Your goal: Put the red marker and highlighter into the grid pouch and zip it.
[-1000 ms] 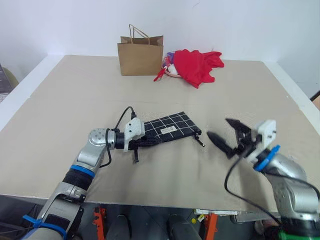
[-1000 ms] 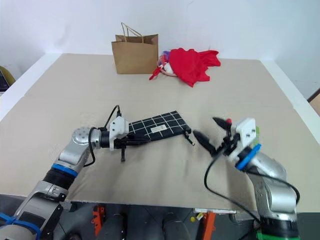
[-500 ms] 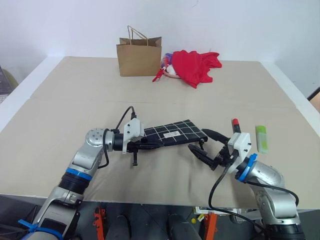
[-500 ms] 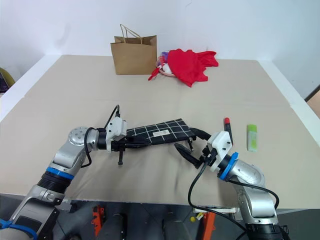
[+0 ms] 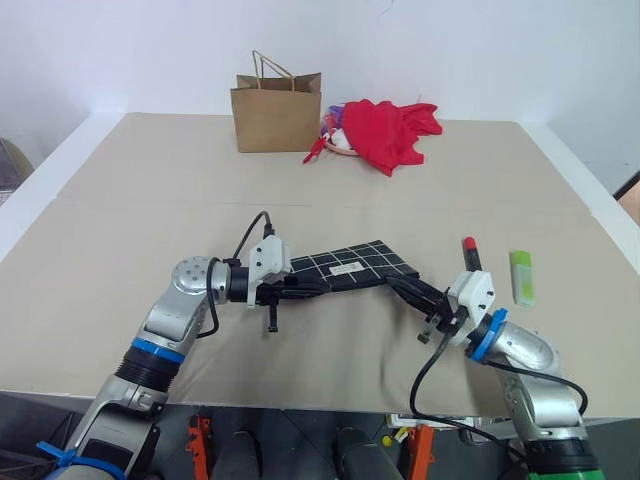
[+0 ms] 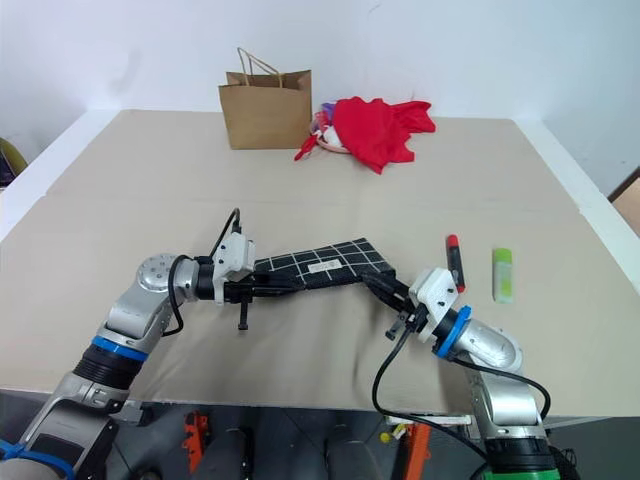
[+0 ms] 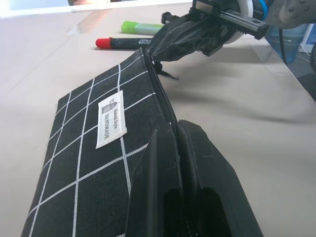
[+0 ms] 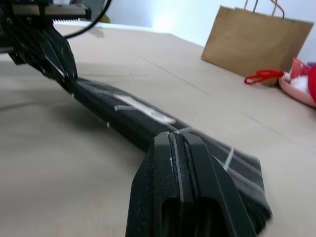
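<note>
With my left gripper (image 5: pixel 300 287) clamped on one end of the grid pouch (image 5: pixel 345 267) and my right gripper (image 5: pixel 405 288) pinched shut at its zipper end, I must next open it, the red marker (image 5: pixel 470 254) and highlighter (image 5: pixel 522 276) lying just beyond that end.

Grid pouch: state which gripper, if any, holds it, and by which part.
Both do. The left gripper is shut on the grid pouch at its left end, along the zipper edge; the right gripper is shut on its right end.
</note>
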Controlling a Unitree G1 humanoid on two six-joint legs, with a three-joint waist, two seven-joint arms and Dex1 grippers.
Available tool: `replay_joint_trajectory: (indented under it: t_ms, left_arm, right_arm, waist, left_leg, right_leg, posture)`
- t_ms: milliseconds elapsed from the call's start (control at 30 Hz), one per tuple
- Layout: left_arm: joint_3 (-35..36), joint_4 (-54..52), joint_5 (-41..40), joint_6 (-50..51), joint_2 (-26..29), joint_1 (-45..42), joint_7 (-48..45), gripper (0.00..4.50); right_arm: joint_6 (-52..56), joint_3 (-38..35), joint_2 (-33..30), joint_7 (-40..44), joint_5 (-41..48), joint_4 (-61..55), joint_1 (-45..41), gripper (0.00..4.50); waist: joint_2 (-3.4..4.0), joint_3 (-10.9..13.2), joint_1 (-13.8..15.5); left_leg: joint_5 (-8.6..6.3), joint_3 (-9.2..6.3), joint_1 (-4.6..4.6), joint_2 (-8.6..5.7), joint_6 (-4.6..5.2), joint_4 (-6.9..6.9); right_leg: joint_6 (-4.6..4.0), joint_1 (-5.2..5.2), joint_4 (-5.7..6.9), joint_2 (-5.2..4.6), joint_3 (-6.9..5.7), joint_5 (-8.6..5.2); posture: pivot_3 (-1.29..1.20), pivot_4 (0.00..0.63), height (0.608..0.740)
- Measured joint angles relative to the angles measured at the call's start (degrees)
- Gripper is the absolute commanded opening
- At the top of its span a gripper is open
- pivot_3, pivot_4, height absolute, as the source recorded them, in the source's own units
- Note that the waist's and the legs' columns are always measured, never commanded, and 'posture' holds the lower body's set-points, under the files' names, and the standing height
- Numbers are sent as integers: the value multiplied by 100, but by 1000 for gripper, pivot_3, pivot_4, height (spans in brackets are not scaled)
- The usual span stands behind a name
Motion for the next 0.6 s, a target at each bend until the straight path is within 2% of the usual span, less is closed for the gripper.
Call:
replay_joint_trajectory:
  t_ms: [267,600]
  left_arm:
    - [-56,17,355,-746,-69,1,60,0]
    - [191,211,578,-1280,-159,-12,338,0]
  right_arm:
    - [919,905,62,3,-96,-658,-273,61]
    - [1692,1200,648,-465,-307,-613,-996,61]
  waist:
    - [0,0,5]
    - [-2,1,6]
  left_leg:
    - [0,-3,-3,-1,0,-1]
    - [0,-3,-5,0,-1,-2]
  right_leg:
    - [0,-2,2,0,-1,-2]
    - [1,-4,3,0,-1,-2]
  posture:
    - [0,150,740]
    - [0,150,740]
